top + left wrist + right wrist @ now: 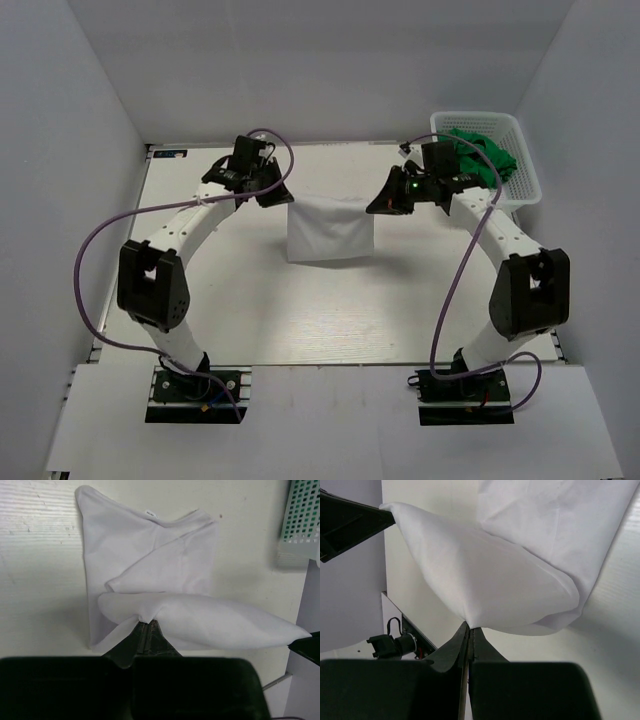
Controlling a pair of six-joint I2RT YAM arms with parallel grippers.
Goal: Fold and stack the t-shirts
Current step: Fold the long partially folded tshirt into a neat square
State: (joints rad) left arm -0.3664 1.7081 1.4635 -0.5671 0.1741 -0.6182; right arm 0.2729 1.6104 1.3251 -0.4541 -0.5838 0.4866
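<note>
Your two arms reach toward the middle of the table [330, 320] from either side, and the white t-shirt [328, 232] hangs between them. Your left gripper [147, 626] is clenched on one corner of a raised fold of the cloth, its jaws pressed together with only the thin fabric between them. Your right gripper [469, 628] is pinched just as tightly on the opposite corner. The edge strung between the two sags slightly in the middle. From the left wrist camera you can see that the rest of the shirt lies flat on the tabletop below, a flap of cloth folded across it and the small neck label showing at the far end. The white t-shirt sits a little beyond the table's centre, well apart from the white lattice basket [522, 185] at the far right corner. In that basket the green t-shirts [487, 158] lie in a crumpled heap, just behind your right arm's wrist. How many green shirts are in the heap you cannot tell.
</note>
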